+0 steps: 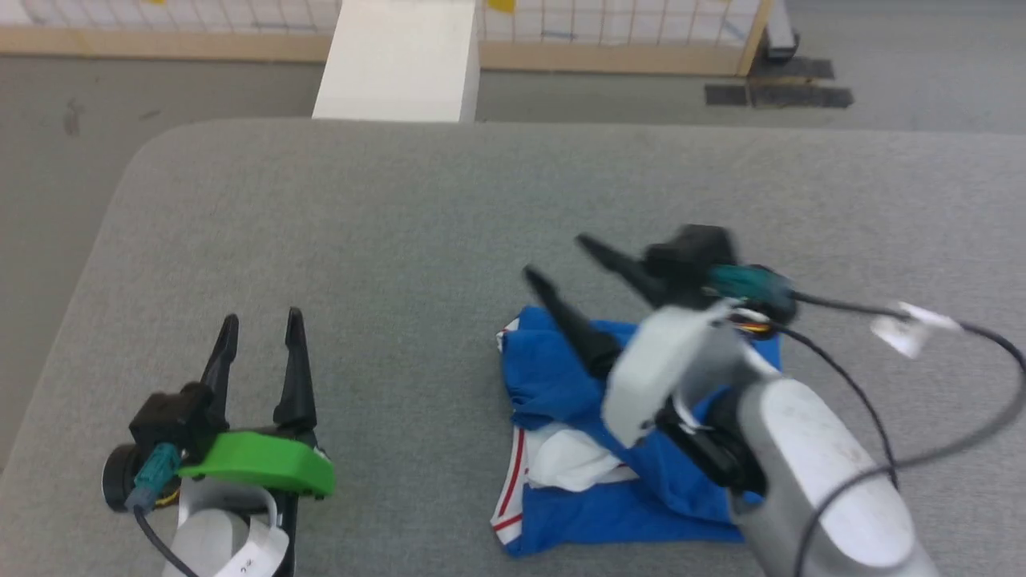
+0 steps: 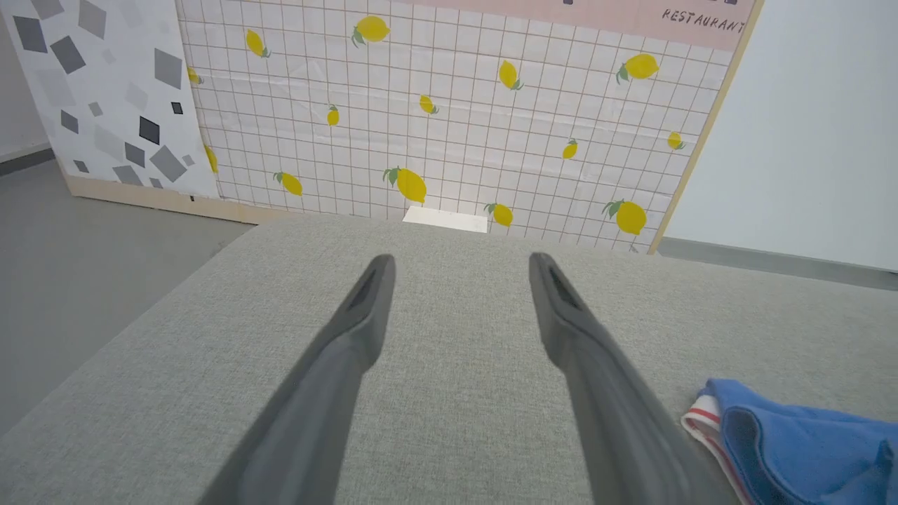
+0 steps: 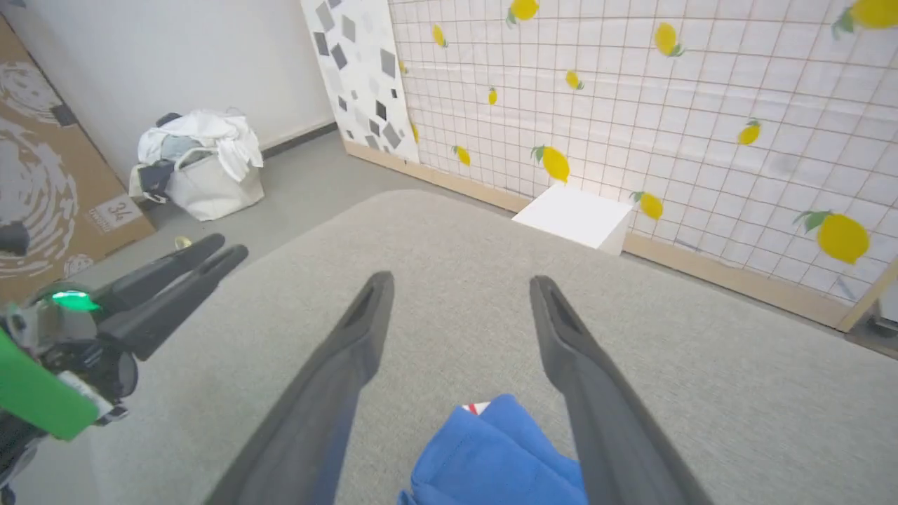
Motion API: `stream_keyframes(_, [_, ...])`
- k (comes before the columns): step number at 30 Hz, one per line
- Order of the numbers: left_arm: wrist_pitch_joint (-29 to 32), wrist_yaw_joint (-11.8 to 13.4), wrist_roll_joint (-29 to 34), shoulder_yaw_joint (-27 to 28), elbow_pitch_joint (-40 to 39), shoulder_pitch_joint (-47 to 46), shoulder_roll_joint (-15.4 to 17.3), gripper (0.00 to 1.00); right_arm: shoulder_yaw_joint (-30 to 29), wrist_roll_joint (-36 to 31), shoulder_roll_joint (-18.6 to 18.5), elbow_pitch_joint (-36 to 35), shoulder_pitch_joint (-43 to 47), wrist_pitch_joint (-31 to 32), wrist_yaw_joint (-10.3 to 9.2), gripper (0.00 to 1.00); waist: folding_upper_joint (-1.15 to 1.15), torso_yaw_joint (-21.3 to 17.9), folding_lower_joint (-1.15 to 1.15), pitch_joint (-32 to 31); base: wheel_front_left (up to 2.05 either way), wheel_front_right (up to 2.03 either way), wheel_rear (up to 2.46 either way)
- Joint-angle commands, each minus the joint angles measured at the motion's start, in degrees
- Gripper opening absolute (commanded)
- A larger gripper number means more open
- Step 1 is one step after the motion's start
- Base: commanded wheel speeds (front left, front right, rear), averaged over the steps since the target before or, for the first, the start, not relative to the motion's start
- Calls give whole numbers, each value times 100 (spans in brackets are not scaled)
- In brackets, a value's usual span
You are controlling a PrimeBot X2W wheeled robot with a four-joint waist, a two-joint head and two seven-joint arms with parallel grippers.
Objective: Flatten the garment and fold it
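Garment [image 1: 553, 381] bunched on table [image 1: 401, 200], right gripper [image 1: 555, 256] spread wide over it, empty, left gripper [image 1: 263, 317] apart, empty

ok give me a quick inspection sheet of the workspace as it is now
surface: grey fabric-topped table
job's things: blue jersey in a bunched heap right of centre, white panel and red-striped trim showing
clutter: nothing seen
grippers: left gripper open, apart from the jersey; right gripper open above the jersey, holding nothing
cables: black cable looping off the right wrist, white tag on it
surroundings: lemon-print panel, white box, bag of laundry, cardboard box
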Motion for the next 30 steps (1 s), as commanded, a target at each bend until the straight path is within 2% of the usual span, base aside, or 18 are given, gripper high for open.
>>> stream_keyframes(1, [-21,-39,-32,22,17,83,-16,100,-158,-140,1,-145,213,-264,-8,100,36,-227,0,-267,0,0,0])
stream_keyframes(5, [-21,-39,-65,53,45,207,-17,100,-881,-447,1,-477,736,-1160,-8,100,36,-397,0,-496,0,0,0])
stream_keyframes(9, [-21,-39,-83,37,52,331,-17,100,-1466,-787,-3,-510,1152,-1827,-8,100,36,-544,0,-677,0,0,0])
stream_keyframes(15, [-21,-39,-101,5,50,469,-18,100,-1930,-1149,-227,-318,1618,-2474,-8,100,36,-688,0,-862,0,0,0])
stream_keyframes(23, [-21,-34,-145,-79,0,615,-18,100,-1996,-1139,-675,100,2072,-2680,-8,100,36,-763,0,-981,0,0,0])
stream_keyframes(30, [-21,-35,-162,-137,-21,677,-18,100,-2014,-1003,-794,217,2216,-2651,-8,100,36,-786,0,-948,0,0,0])
